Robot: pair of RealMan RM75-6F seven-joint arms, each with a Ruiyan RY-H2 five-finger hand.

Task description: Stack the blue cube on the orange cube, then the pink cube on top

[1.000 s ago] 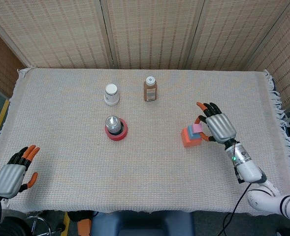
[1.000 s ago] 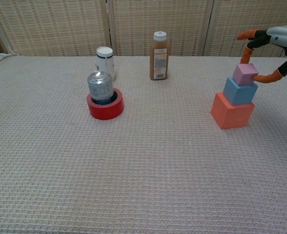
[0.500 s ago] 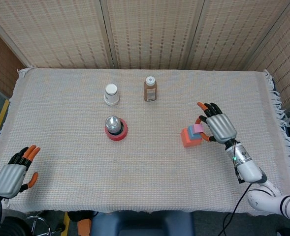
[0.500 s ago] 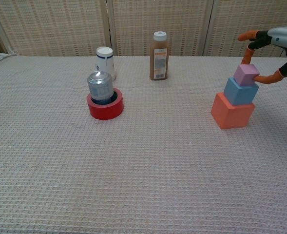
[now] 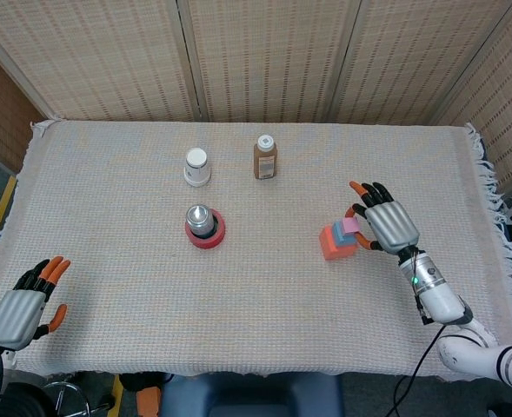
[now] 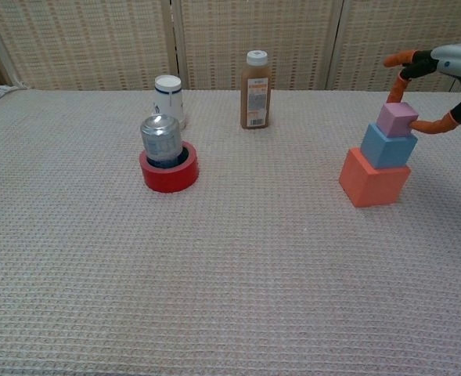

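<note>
pink cube [image 6: 396, 119] unmoved atop stack, right hand [image 6: 441, 70] fingers still around it

Lab bench — cloth-covered table [image 5: 264, 287], woven screens [image 5: 264, 52]

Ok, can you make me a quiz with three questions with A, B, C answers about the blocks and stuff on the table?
1. Where is the pink cube?
A. On top of the blue cube
B. Inside the red ring
C. Beside the brown bottle

2. How many cubes are in the stack?
A. One
B. Two
C. Three

3. What is the left hand doing?
A. Holding the silver can
B. Holding nothing, near the table's front corner
C. Pushing the white cup

Answers:
1. A, the pink cube sits on the blue cube, which sits on the orange cube.
2. C, orange, blue and pink are piled up.
3. B, its fingers are apart, far from the stack; only the right hand is at the cubes.
</note>
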